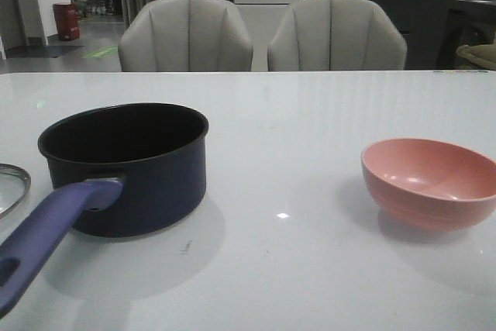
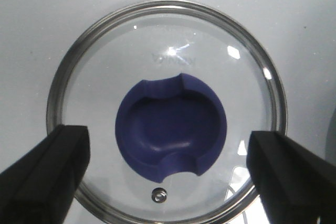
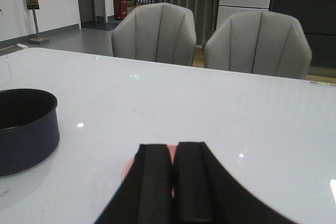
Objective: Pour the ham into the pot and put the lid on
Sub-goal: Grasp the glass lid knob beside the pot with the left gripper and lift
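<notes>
The navy pot (image 1: 132,168) stands on the left of the white table, its purple-blue handle (image 1: 46,238) pointing toward me; it also shows in the right wrist view (image 3: 23,129). No ham shows in any view. The glass lid (image 2: 168,30) lies flat on the table, and only its rim (image 1: 14,187) shows at the front view's left edge. My left gripper (image 2: 168,148) is open wide above the lid, its fingers (image 2: 47,171) on either side of the dark blue knob (image 2: 170,127), not touching it. My right gripper (image 3: 174,156) is shut and empty, with the pink bowl's edge (image 3: 128,169) behind it.
The pink bowl (image 1: 430,184) stands empty on the right of the table. Two grey chairs (image 1: 186,36) stand behind the table's far edge. Neither arm shows in the front view.
</notes>
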Controlling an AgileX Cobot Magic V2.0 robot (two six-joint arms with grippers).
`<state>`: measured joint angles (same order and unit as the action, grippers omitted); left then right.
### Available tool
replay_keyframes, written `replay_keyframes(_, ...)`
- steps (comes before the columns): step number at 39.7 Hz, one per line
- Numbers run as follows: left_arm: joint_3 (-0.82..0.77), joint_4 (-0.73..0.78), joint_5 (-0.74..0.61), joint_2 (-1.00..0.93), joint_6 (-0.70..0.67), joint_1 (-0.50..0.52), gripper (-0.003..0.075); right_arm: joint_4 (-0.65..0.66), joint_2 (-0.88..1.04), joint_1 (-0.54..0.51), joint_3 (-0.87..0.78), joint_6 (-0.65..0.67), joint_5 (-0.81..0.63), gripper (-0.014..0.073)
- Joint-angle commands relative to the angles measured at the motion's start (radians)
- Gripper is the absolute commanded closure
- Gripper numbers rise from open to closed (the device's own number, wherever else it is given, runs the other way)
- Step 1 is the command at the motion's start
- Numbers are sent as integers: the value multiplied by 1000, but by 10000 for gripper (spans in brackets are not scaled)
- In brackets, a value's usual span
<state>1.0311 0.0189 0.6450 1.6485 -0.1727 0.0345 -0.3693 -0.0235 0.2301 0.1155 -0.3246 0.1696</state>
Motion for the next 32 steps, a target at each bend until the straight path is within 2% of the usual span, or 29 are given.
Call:
replay_keyframes(1, 49, -9, 3, 0, 5, -1, 82, -5, -12, 1, 30, -9, -68, 446)
replay_keyframes(13, 91, -24, 21, 64, 5, -1, 88, -5, -12, 1, 30, -9, -68, 446)
replay_keyframes(17, 91, -24, 21, 64, 5, -1, 149, -5, -12, 1, 30, -9, -68, 446)
replay_keyframes(23, 91, -24, 22, 64, 5, -1, 293, -5, -12, 1, 30, -9, -68, 446)
replay_keyframes(32, 91, -24, 26, 88, 5, -1, 307, -5, -12, 1, 30, -9, -68, 446)
